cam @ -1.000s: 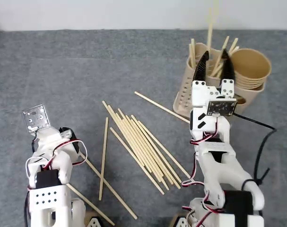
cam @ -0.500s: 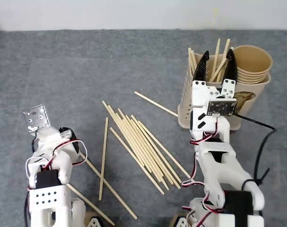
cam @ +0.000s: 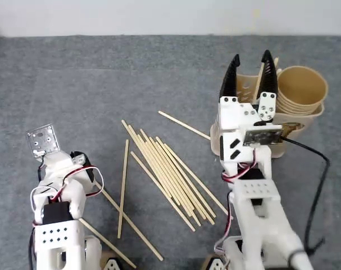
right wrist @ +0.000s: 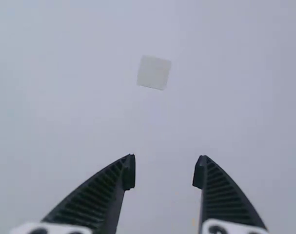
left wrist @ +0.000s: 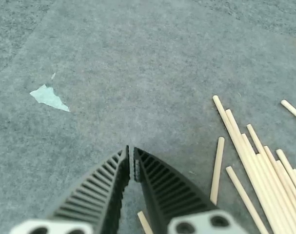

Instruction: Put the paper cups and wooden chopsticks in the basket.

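Wide bare stretch of grey carpeted table [cam: 80, 84] on the far left, with plenty of passage there. The centre is barred by a fanned bundle of pale wooden chopsticks [cam: 170, 171] running diagonally toward the near edge. A lone chopstick [cam: 184, 125] cuts across the narrow lane between the bundle and the beige slotted plastic basket [cam: 215, 135]. The right gripper [cam: 250, 55], fingers parted, overlaps the basket's left part, and a stack of tan paper cups [cam: 302, 90] crowds its right end. Ahead of the left gripper [left wrist: 130, 152] lies bare carpet.

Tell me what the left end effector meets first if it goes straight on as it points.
Likely the bare grey mat just ahead of the left end effector; the loose chopsticks lie off to one side of that line.
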Controlling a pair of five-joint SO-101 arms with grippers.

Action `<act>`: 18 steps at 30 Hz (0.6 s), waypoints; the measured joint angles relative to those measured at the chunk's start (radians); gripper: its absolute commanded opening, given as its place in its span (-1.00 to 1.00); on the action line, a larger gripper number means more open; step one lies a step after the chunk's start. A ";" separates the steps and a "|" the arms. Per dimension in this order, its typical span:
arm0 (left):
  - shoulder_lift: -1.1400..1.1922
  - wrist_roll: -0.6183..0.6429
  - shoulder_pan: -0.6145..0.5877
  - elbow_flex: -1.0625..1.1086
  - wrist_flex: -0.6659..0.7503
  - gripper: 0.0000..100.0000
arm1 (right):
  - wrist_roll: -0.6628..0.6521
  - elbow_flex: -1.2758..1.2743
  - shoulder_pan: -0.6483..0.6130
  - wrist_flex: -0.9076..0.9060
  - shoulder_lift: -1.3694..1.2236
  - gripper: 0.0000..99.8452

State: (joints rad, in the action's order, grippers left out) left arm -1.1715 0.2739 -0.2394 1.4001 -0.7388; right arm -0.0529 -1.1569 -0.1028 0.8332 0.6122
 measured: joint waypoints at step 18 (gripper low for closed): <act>0.000 0.000 0.000 0.000 0.000 -0.97 | 0.127 0.000 -0.109 -1.266 0.766 -0.59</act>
State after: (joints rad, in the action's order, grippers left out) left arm -1.1715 0.2739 -0.2394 1.4001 -0.7388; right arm 0.0744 -1.1569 -0.2117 -0.4327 1.3779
